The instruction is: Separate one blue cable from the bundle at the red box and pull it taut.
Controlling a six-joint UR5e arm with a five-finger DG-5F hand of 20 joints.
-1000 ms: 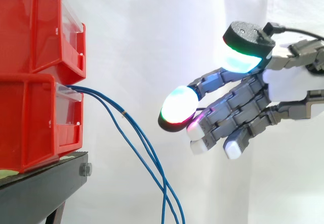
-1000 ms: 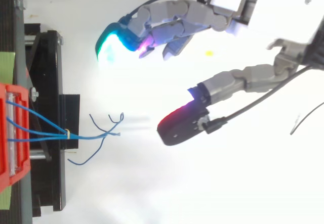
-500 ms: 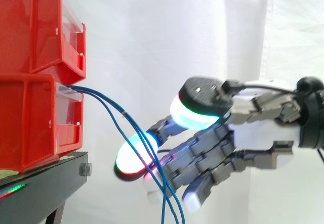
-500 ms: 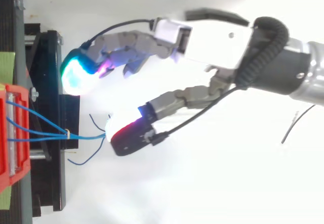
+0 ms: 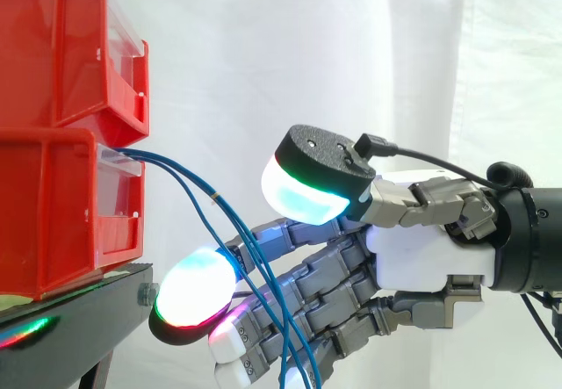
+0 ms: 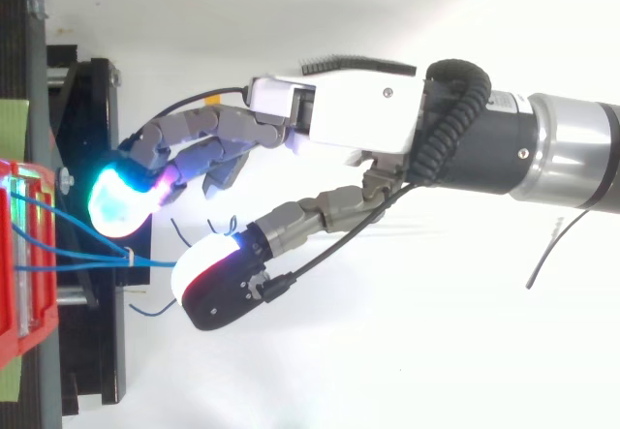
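**Side view, left:** upper red bin (image 5: 61, 46) stacked on lower red bin (image 5: 61, 213), both on a black stand (image 5: 79, 319) before a white curtain (image 5: 263, 55).

**Task object:** three blue cables (image 6: 108, 252) leaving the front of the lower bin at its clear label strip (image 5: 123, 165). Gathered just beyond the bin by a small pale tie (image 5: 216, 198), then hanging slack down and to the right.

**From the right:** robot hand (image 5: 413, 257), open, with fingers straight and spread, thumb held well apart above them, clamped on nothing. Cables crossing in front of the fingers in the side view; contact not determinable.

**Top view:** tie lying between the cyan-glowing fingertip (image 6: 121, 201) and the white-and-red thumb pad (image 6: 199, 266), near both. Curled loose cable ends (image 6: 225, 226) just beside the thumb. All cables slack and bundled at the tie.
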